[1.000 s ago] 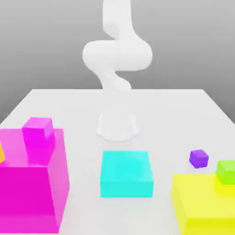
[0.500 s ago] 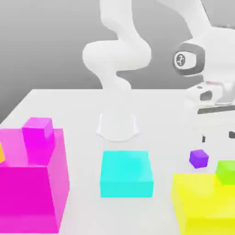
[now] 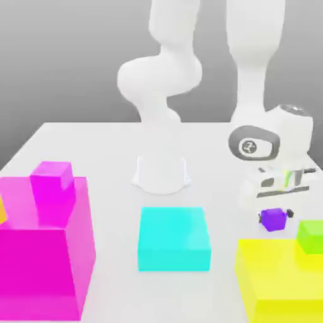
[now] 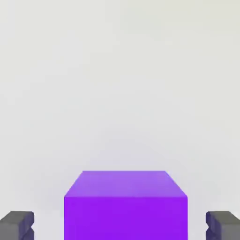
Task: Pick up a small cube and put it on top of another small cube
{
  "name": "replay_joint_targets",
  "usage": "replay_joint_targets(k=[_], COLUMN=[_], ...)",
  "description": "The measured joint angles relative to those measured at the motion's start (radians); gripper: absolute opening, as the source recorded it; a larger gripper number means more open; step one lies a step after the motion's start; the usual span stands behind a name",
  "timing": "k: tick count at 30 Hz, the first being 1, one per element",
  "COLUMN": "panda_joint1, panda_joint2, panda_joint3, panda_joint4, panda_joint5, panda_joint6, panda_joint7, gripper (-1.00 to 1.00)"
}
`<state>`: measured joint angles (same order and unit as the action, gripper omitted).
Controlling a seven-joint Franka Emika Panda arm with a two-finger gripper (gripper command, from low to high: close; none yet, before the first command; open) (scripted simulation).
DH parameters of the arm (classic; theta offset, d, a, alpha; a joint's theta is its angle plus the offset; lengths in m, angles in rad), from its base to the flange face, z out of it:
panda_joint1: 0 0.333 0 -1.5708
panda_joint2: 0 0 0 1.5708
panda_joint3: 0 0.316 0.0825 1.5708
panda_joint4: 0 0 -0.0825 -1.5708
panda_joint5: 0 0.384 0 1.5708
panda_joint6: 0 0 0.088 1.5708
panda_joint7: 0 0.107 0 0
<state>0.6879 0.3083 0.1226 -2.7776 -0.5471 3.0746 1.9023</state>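
Observation:
The small purple-violet cube (image 3: 274,219) rests on the white table at the exterior view's right, just behind the yellow block (image 3: 284,277). My gripper (image 3: 275,216) has come down over it, with the hand right above the cube and one dark finger on each side. In the hand view the cube (image 4: 125,205) stands between the two grey fingertips (image 4: 18,225), with a gap on both sides, so the gripper is open and not touching it. A lime-green small cube (image 3: 311,236) sits on the yellow block, close beside the purple one.
A cyan block (image 3: 174,238) lies at the front middle. At the exterior view's left a large magenta block (image 3: 44,252) carries a small magenta cube (image 3: 53,176). The arm's white base (image 3: 161,173) stands behind the cyan block.
The arm swung in from above and the hand dropped down onto the purple cube, its fingers now straddling it. None of the cubes or blocks has moved.

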Motion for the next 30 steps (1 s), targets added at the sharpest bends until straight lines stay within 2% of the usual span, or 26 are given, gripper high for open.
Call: replay_joint_targets(k=[4,6,11,15,18,30], panda_joint1=[0.012,-0.034,-0.183,-0.210,-0.237,-0.734], panda_joint2=[0.007,-0.020,-0.144,-0.256,-0.341,-0.340], panda_joint3=[-0.014,0.038,0.240,0.323,0.281,0.004], panda_joint4=[0.002,-0.005,-0.043,-0.073,-0.031,0.393], panda_joint5=[-0.009,0.015,0.237,0.454,0.493,0.535], panda_joint6=[0.008,-0.014,-0.100,-0.174,-0.239,-0.678], panda_joint7=[0.007,-0.011,-0.180,-0.341,-0.404,-0.727], gripper=[-1.00,-1.00,-1.00,-1.00,-1.00,-1.00])
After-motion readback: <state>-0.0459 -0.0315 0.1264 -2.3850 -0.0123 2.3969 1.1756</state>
